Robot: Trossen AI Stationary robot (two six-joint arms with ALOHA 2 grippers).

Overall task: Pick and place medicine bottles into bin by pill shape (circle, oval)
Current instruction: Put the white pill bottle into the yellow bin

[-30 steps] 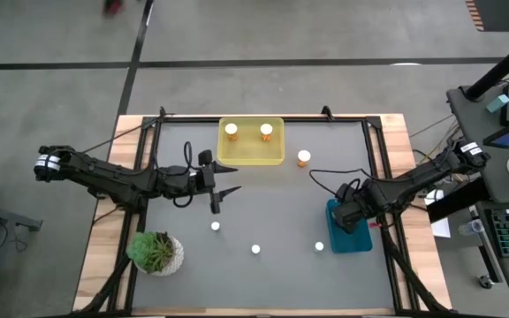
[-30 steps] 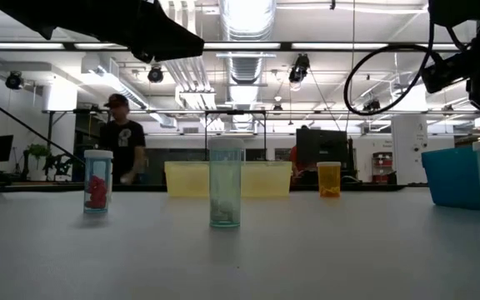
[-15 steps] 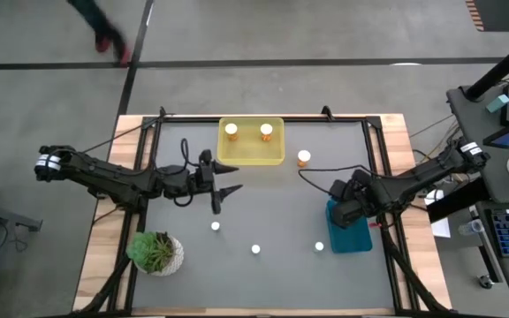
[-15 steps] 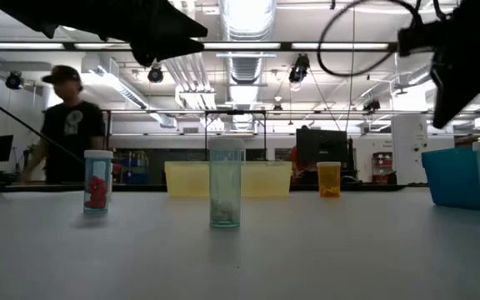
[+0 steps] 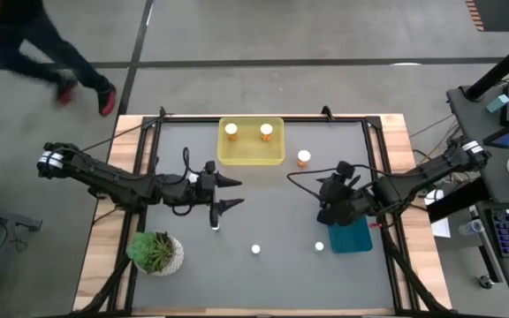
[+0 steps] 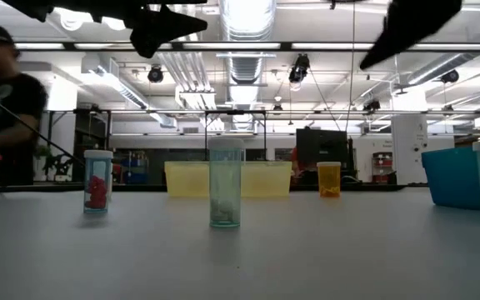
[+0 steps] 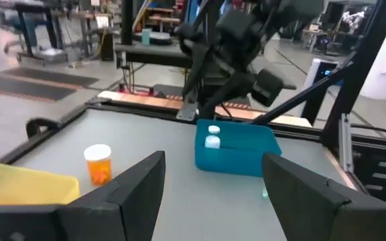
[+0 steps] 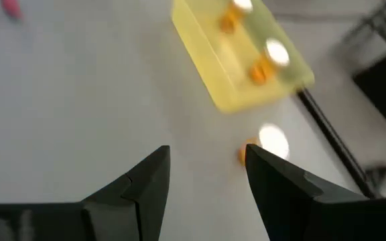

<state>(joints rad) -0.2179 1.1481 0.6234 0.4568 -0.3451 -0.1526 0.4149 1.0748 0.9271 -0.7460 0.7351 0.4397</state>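
My left gripper (image 5: 234,193) hovers open above the table's middle left, level, with nothing between its fingers (image 7: 210,194). My right gripper (image 5: 325,208) is open and empty too (image 8: 206,177), raised just left of the blue bin (image 5: 352,237), which holds two white-capped bottles (image 7: 212,137). The yellow bin (image 5: 251,141) at the far middle holds two orange bottles (image 5: 231,131). Another orange bottle (image 5: 303,158) stands on the table to that bin's right. Three small white-capped bottles stand on the near half of the table (image 5: 215,226), (image 5: 256,249), (image 5: 319,246).
A potted green plant (image 5: 155,252) stands at the near left corner. A person (image 5: 25,40) walks on the floor beyond the far left of the table. Cables loop off both arms. Bare grey table lies between the two grippers.
My right gripper has risen out of the blue bin, gone toward the table's left and tipped up from pointing steeply down, staying open. My left gripper has rolled about its own axis and shifted a little toward the near edge. No bottle has moved.
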